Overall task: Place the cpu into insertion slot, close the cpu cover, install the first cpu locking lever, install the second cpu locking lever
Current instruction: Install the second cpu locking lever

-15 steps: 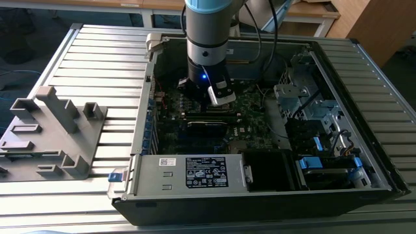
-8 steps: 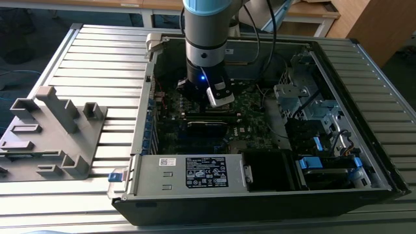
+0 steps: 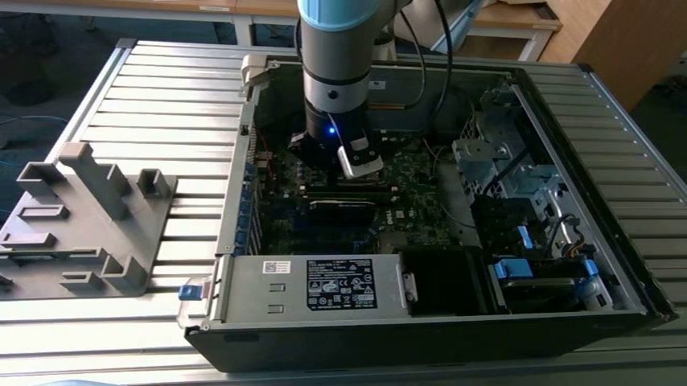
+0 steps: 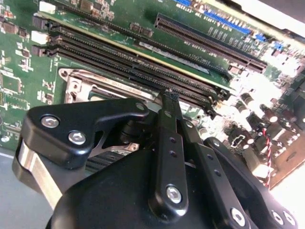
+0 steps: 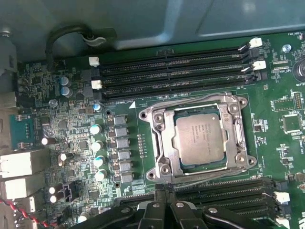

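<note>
**Arm lowered into the open computer case, chip seated under its cover**

In the exterior view you see the arm [image 3: 336, 72] reaching straight down into the open computer case [image 3: 601, 201], which lies on a slatted metal table [image 3: 161, 104]. The arm's lower end sits over the green circuit board [image 3: 408, 173]. At about 9 o'clock from the case, well apart from it, a grey plastic fixture [image 3: 92, 221] rests on the table. At 6 o'clock from the arm, the silver power supply box [image 3: 311, 288] fills the near edge of the case.

In the first wrist view the cpu [image 5: 200, 138] lies flat in its socket, dull silver top facing up. The cpu cover [image 5: 162, 138] lies down around it, its frame bordering the chip on all sides. Black memory slots [image 5: 176, 71] run at 12 o'clock from the socket, and another row lies at 6 o'clock. A column of small silver capacitors [image 5: 96, 145] stands at 9 o'clock from the socket.

The gripper [image 5: 164, 191] hangs just beside the 6 o'clock edge of the cover. In both wrist views its black fingers [image 4: 170, 143] are pressed together with no gap and nothing between them.
</note>
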Controlling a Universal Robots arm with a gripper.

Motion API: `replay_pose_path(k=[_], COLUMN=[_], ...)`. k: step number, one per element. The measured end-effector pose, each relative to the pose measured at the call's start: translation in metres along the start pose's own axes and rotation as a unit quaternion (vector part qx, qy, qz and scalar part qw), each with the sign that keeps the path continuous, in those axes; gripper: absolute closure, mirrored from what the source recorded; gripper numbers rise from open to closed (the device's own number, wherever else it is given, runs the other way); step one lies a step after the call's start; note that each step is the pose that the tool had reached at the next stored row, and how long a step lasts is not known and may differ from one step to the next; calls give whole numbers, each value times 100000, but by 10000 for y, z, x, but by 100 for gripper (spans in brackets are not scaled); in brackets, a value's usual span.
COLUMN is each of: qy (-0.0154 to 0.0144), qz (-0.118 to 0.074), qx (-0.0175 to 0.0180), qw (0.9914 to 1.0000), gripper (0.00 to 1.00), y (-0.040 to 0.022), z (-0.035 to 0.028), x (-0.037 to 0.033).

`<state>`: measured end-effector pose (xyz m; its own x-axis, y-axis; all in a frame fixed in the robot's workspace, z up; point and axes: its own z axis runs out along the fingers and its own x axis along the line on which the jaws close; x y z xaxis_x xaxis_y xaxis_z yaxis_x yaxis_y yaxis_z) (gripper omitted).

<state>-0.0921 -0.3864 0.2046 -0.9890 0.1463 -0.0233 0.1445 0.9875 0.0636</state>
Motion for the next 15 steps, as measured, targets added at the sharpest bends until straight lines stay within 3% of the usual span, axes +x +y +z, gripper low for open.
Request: replay_pose_path(k=[4, 9, 13, 15], qy=[85, 134, 274, 298], qz=[22, 34, 64, 78], qx=[-615, -911, -1878, -2063], qw=[99998, 99996, 99982, 99978], gripper=[89, 89, 89, 89], y=[11, 9, 10, 10], z=[13, 48, 54, 57], x=[3, 5, 5, 5])
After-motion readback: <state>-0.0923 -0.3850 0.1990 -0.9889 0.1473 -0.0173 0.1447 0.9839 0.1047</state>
